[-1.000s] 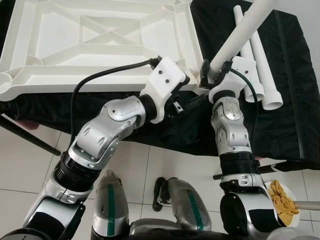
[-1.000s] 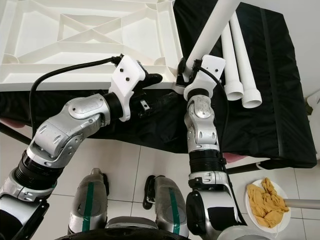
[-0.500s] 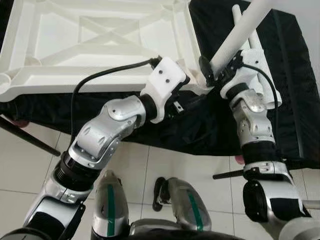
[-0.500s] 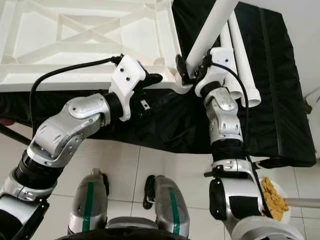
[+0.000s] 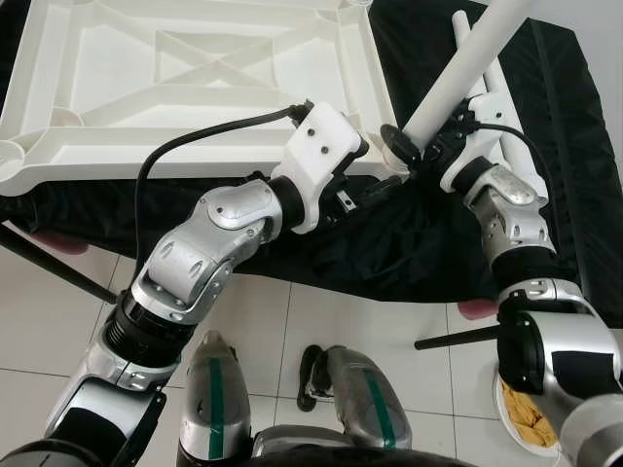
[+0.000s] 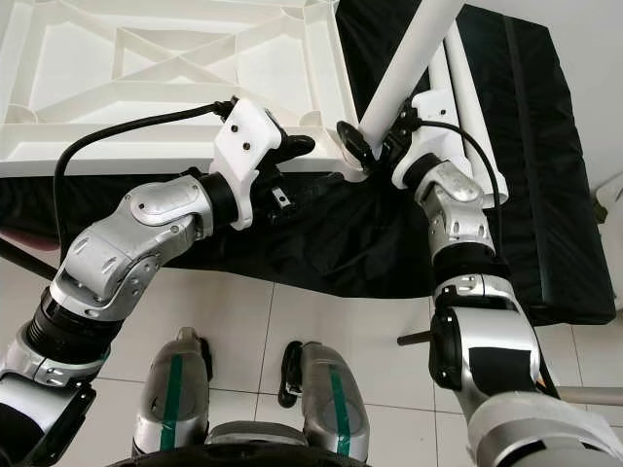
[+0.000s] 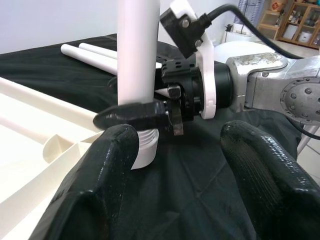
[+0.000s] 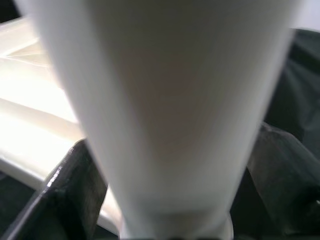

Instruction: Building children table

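The white table top lies upside down on a black cloth. My right gripper is shut on a white table leg, near its lower end. The leg leans up and away to the right, and that lower end hangs just beside the top's near right corner socket. In the right wrist view, the leg sits between both black fingers. My left gripper is open just left of the leg's end, at the top's near edge, with nothing between its fingers.
Two spare white legs lie side by side on the black cloth to the right. A plate with a crumpled yellow cloth sits on the tiled floor at the lower right. Black stand rods slope under the cloth.
My right forearm has swung out to the right, with the gripper still shut on the leg. The leg's lower end has dropped slightly toward the corner. The left gripper has barely moved.
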{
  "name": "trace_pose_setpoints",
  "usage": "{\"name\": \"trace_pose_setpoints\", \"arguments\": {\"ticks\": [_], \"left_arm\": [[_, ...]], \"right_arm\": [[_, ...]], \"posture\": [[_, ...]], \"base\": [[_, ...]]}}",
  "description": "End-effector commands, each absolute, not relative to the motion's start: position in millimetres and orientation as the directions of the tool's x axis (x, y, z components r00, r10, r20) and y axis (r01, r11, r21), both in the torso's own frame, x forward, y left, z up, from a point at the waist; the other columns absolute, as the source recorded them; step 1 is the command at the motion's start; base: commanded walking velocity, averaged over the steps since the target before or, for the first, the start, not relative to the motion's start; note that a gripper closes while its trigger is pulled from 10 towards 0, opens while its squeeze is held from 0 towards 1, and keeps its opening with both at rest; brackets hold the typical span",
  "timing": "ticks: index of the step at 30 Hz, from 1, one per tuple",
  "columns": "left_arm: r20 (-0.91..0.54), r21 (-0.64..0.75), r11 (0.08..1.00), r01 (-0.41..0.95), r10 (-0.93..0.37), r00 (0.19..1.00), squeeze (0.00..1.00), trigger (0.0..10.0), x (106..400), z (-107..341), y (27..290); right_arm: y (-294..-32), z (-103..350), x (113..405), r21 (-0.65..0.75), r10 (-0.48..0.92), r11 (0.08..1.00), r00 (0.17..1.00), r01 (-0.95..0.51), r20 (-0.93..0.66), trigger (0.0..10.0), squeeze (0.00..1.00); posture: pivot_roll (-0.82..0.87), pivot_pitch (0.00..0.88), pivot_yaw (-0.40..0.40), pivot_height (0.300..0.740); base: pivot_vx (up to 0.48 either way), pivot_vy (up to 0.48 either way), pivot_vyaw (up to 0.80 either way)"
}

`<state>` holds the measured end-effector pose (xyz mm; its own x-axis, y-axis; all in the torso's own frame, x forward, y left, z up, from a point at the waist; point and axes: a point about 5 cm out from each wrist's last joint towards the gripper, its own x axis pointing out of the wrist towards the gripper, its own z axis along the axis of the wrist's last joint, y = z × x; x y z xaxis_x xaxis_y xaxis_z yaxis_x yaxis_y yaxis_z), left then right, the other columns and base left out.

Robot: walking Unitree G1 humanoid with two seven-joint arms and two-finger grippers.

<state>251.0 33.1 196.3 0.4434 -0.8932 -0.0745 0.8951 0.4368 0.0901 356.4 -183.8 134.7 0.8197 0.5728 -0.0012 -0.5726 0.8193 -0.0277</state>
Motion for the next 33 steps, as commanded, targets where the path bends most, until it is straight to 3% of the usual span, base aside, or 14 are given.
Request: {"name": "trace_pose_setpoints", "arguments": {"ticks": [1, 5, 6, 18, 19, 22, 23, 33], "left_arm": [[-0.085, 0.097, 0.402, 0.911, -0.908, 0.410, 0.00, 10.0, 250, 195, 31], [-0.084, 0.097, 0.407, 0.908, -0.906, 0.415, 0.00, 10.0, 250, 195, 31], [-0.083, 0.097, 0.410, 0.907, -0.905, 0.418, 0.00, 10.0, 250, 195, 32], [-0.084, 0.094, 0.409, 0.908, -0.905, 0.416, 0.00, 10.0, 250, 195, 32], [-0.085, 0.093, 0.405, 0.910, -0.907, 0.412, 0.00, 10.0, 249, 195, 31], [-0.085, 0.093, 0.404, 0.910, -0.908, 0.411, 0.00, 10.0, 249, 195, 31], [-0.085, 0.092, 0.402, 0.911, -0.908, 0.410, 0.00, 10.0, 249, 195, 31], [-0.088, 0.084, 0.396, 0.914, -0.911, 0.403, 0.00, 10.0, 246, 193, 30]], "right_arm": [[-188, 134, 356, -0.042, 0.574, 0.818, 0.819, -0.574, -0.016, 10.0, 0.00], [-188, 134, 358, -0.045, 0.580, 0.813, 0.815, -0.580, -0.018, 10.0, 0.00], [-188, 134, 358, -0.043, 0.583, 0.811, 0.812, -0.584, -0.017, 0.0, 0.00], [-194, 126, 354, -0.007, 0.601, 0.799, 0.799, -0.601, 0.005, 0.0, 0.00], [-195, 125, 353, -0.010, 0.596, 0.803, 0.803, -0.596, 0.004, 5.6, 0.00], [-195, 124, 353, -0.012, 0.592, 0.806, 0.806, -0.592, 0.002, 5.6, 0.00], [-195, 124, 352, -0.012, 0.590, 0.807, 0.808, -0.590, 0.004, 10.0, 0.00], [-188, 131, 350, -0.012, 0.553, 0.833, 0.830, -0.554, 0.079, 10.0, 0.00]], "posture": [[0.14, 0.034, -0.123, 0.740], [0.15, 0.033, -0.127, 0.740], [0.15, 0.035, -0.129, 0.740], [0.14, 0.040, -0.124, 0.740], [0.14, 0.040, -0.124, 0.740], [0.14, 0.040, -0.124, 0.740], [0.13, 0.041, -0.122, 0.740], [0.13, 0.042, -0.128, 0.740]], "base": [[0.000, 0.000, 0.00], [0.000, 0.000, 0.00], [0.000, 0.000, 0.00], [0.000, 0.000, 0.00], [0.000, 0.000, 0.00], [0.000, 0.000, 0.00], [0.000, 0.000, 0.00], [0.000, 0.000, 0.00]]}}
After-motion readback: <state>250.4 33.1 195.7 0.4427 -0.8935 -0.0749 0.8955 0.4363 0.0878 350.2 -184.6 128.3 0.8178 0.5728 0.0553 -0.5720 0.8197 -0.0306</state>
